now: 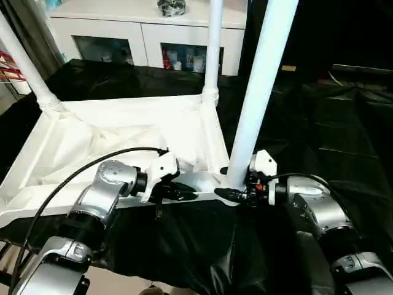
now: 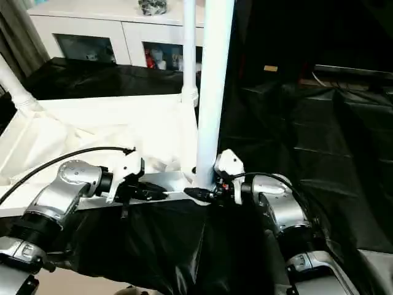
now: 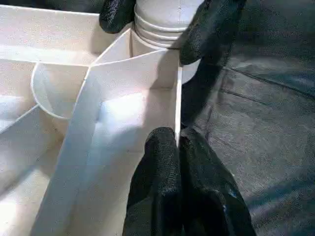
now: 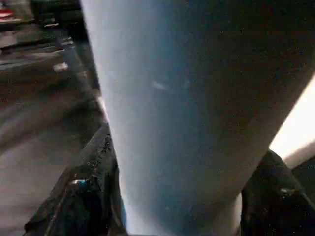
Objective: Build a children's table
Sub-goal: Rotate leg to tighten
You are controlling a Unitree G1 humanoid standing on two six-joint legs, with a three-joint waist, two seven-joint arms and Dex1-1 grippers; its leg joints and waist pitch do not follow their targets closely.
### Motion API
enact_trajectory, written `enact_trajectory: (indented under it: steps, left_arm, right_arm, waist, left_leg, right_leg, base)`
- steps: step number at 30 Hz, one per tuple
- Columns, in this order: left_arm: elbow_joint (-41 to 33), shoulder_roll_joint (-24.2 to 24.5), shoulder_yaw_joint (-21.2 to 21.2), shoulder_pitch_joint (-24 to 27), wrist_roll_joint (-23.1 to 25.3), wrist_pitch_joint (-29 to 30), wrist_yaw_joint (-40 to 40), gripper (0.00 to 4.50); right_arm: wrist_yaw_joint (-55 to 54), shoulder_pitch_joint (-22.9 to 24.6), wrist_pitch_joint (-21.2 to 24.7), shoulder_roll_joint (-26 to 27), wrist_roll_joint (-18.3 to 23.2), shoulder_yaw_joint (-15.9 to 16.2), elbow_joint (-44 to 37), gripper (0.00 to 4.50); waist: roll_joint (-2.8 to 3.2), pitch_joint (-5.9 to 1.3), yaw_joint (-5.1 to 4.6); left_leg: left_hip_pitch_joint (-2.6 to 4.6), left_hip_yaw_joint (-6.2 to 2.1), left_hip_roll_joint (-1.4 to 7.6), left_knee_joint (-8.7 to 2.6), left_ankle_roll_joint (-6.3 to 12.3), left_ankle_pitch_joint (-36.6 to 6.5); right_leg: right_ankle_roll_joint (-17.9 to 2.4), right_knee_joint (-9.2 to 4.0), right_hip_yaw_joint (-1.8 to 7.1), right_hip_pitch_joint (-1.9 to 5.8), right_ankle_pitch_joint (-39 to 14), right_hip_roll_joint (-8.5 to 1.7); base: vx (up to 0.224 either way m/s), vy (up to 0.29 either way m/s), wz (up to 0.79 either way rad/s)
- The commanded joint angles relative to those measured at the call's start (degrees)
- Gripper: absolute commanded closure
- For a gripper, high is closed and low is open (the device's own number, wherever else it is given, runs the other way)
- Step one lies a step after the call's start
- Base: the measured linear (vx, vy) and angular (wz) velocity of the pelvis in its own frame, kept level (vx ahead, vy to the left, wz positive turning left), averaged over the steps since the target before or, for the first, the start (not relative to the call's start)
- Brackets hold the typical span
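The children's table lies upside down: its white tabletop shows the ribbed underside, and three white legs stand up from corner sockets. The near right leg rises from the corner closest to me. My right gripper holds it at its ringed base, one black finger on each side and touching it. My left gripper is shut on the tabletop's thin near rim, a short way left of that corner. Another leg stands at the far right corner and a third at the far left.
A black cloth covers the work surface under and to the right of the tabletop. A white cabinet with glass doors stands behind. A black cable arcs over my left forearm.
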Motion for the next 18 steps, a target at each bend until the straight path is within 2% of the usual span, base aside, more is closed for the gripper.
enact_trajectory:
  steps: [1,2,3,5,10,12,15,16,18]
  left_arm:
    - [3.3,-3.7,0.1,-3.4,2.8,0.2,10.6,4.50]
    - [4.2,-4.5,0.2,-4.2,3.3,0.5,12.4,4.50]
    - [6.0,-6.2,0.3,-5.7,4.1,1.3,16.0,4.50]
    - [7.5,-7.8,0.6,-7.0,4.6,2.1,19.5,4.50]
    - [11.0,-12.6,1.8,-10.6,4.9,3.1,28.7,4.50]
    - [12.2,-14.7,1.9,-11.6,5.0,2.0,30.2,4.50]
    - [12.0,-15.0,1.3,-11.3,5.2,0.7,29.2,4.50]
    - [11.9,-15.0,1.1,-11.2,5.2,0.3,28.8,4.50]
    - [10.0,-14.2,0.4,-9.5,4.1,-1.8,24.3,4.50]
  right_arm:
    - [-13.8,-1.3,1.5,4.7,-4.2,0.6,7.0,1.80]
    - [-17.8,-2.2,1.8,5.9,-4.2,-0.4,8.6,1.80]
    - [-24.4,-3.8,3.2,8.1,-3.4,-2.5,11.3,1.80]
    - [-29.3,-5.0,4.4,9.7,-3.0,-3.8,13.0,1.80]
    - [-40.9,-8.0,4.9,13.9,-1.8,-6.7,17.0,1.80]
    - [-42.4,-9.5,2.4,16.2,-2.7,-6.7,18.8,1.80]
    - [-41.6,-9.6,-0.1,16.8,-3.6,-6.1,18.7,1.80]
    - [-41.1,-9.6,-0.5,16.9,-3.5,-6.2,18.8,1.45]
    - [-36.6,-9.2,-0.8,16.7,-1.0,-7.5,17.7,1.10]
  waist:
    - [-0.03,-2.79,-0.30]
    - [-0.22,-2.79,-0.44]
    - [-0.27,-2.80,-0.55]
    - [-0.14,-2.80,-0.74]
    - [-0.11,-3.11,-0.52]
    - [-0.24,-3.32,-0.31]
    - [-0.22,-3.44,-0.08]
    - [-0.36,-3.49,-0.09]
    - [-0.35,-3.55,-0.10]
  left_leg:
    - [0.33,0.04,0.97,-3.97,1.82,-13.6]
    - [0.84,-0.07,0.85,-4.07,0.27,-15.7]
    - [0.63,-0.31,0.80,-4.29,-0.17,-16.3]
    - [0.89,-0.37,0.82,-4.35,-0.61,-17.4]
    - [0.65,-0.16,0.68,-4.07,0.18,-15.7]
    - [0.28,-0.14,0.63,-4.00,0.53,-13.9]
    - [0.07,-0.15,0.71,-3.86,1.36,-12.4]
    - [0.05,-0.11,0.73,-3.80,1.58,-12.0]
    - [-0.14,-0.06,0.68,-3.65,2.66,-10.9]
  right_leg:
    - [-12.9,-4.73,2.08,2.51,-14.8,-2.91]
    - [-11.5,-5.15,2.20,2.50,-19.5,-3.18]
    - [-10.1,-5.37,2.16,2.70,-21.9,-3.23]
    - [-9.3,-5.63,2.17,2.31,-23.1,-3.12]
    - [-10.1,-5.43,2.28,2.30,-17.9,-2.93]
    - [-10.6,-4.99,2.17,2.59,-14.9,-2.89]
    - [-10.9,-4.69,2.14,2.73,-12.1,-2.92]
    - [-11.2,-4.58,2.15,2.75,-10.9,-2.88]
    - [-12.1,-4.29,2.14,2.94,-8.0,-2.86]
  base:
    - [0.000,0.000,0.00]
    - [0.000,0.000,0.00]
    - [0.000,0.000,0.00]
    - [0.000,0.000,0.00]
    - [0.000,0.000,0.00]
    - [0.000,0.000,0.00]
    - [0.000,0.000,0.00]
    - [0.000,0.000,0.00]
    - [0.000,0.000,0.00]
